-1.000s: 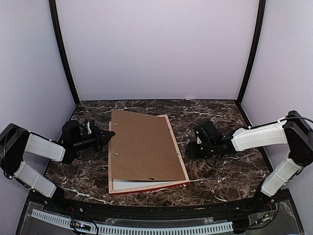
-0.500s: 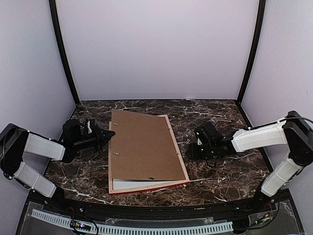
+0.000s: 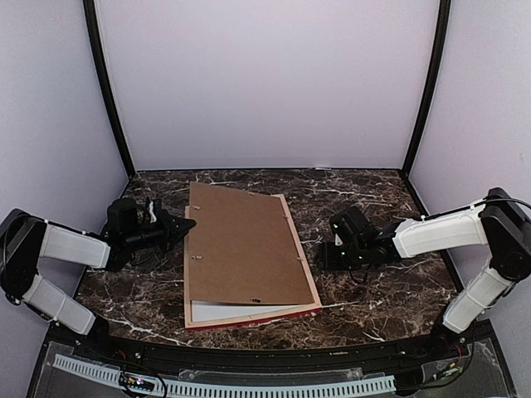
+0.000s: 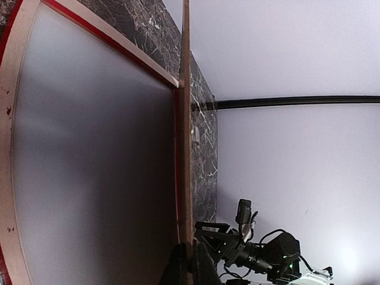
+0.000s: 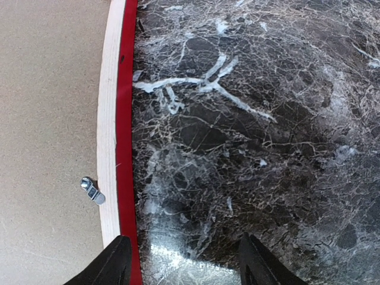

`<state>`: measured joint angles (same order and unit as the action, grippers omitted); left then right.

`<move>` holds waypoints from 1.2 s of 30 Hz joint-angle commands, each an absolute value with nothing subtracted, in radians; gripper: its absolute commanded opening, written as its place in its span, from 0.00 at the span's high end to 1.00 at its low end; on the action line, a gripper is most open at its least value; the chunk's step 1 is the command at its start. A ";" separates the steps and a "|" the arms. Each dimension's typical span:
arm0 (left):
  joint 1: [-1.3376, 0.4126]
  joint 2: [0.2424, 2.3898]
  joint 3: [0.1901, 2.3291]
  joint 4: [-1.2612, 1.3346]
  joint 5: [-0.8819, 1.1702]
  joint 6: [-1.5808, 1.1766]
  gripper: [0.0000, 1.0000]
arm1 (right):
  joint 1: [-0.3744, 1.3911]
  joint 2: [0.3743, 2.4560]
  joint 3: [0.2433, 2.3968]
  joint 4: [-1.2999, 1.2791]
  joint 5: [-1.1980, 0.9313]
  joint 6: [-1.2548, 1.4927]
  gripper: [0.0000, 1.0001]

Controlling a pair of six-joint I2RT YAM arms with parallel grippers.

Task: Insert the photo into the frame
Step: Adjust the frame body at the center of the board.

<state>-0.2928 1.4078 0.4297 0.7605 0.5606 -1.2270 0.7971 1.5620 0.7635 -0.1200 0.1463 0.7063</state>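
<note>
The frame (image 3: 257, 319) lies face down in the middle of the marble table (image 3: 373, 199), its long sides running away from the arms; only its pale wood rim and a sliver of red along the near edge show, and the front is hidden. A brown board (image 3: 241, 249) sits skewed over it, its far left corner poking past the rim. Of the photo (image 3: 224, 312) I can make out just a white strip at the near end, between board and rim; its picture side is out of sight. From the left wrist, a flat pale sheet fills the frame under the lifted board, and whether that is the print's back or a glazing I cannot tell.

The left gripper (image 3: 184, 225) is raised above the table at the board's left edge, pinched tight on it; the wrist camera sees that board edge-on as a thin upright line running down between the dark fingers (image 4: 178, 270), with a gap between it and the sheet below. The right gripper (image 3: 322, 253) hovers just beside the frame's right rim, jaws apart with only marble between them; one fingertip (image 5: 122, 261) overlaps the red edge, and a small metal clip (image 5: 92, 190) sits on the board near the rim.

Bare marble runs along both long sides and behind the frame up to the pale walls (image 3: 265, 83); the near edge lies close to the table's front lip.
</note>
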 commanded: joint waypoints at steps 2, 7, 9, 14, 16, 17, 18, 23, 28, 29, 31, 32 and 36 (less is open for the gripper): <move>-0.289 1.372 0.475 0.764 0.571 -1.192 1.00 | 0.788 1.565 0.767 -0.112 0.162 0.690 0.32; -0.288 1.397 0.487 0.766 0.588 -1.191 1.00 | 0.789 1.560 0.774 -0.128 0.174 0.685 0.24; -0.288 1.403 0.486 0.768 0.594 -1.195 1.00 | 0.788 1.556 0.776 -0.135 0.181 0.683 0.21; -0.288 1.411 0.475 0.764 0.592 -1.200 1.00 | 0.788 1.558 0.796 -0.156 0.197 0.666 0.08; -0.290 1.414 0.470 0.765 0.591 -1.201 1.00 | 0.789 1.561 0.808 -0.161 0.197 0.650 0.06; -0.289 1.415 0.466 0.765 0.592 -1.201 1.00 | 0.788 1.564 0.815 -0.161 0.194 0.642 0.05; -0.289 1.418 0.464 0.765 0.593 -1.202 1.00 | 0.788 1.565 0.822 -0.160 0.189 0.634 0.05; -0.290 1.428 0.464 0.764 0.603 -1.193 1.00 | 0.788 1.569 0.851 -0.165 0.185 0.602 0.05; -0.290 1.444 0.469 0.749 0.612 -1.179 1.00 | 0.789 1.585 0.881 -0.155 0.155 0.565 0.05; -0.290 1.448 0.470 0.746 0.615 -1.175 1.00 | 0.788 1.590 0.889 -0.151 0.146 0.556 0.05; -0.290 1.455 0.471 0.742 0.618 -1.170 0.97 | 0.788 1.603 0.905 -0.148 0.125 0.542 0.06; -0.290 1.457 0.471 0.739 0.619 -1.167 0.95 | 0.788 1.609 0.913 -0.145 0.117 0.537 0.06; -0.290 1.484 0.477 0.735 0.631 -1.157 0.88 | 0.788 1.624 0.934 -0.144 0.098 0.526 0.06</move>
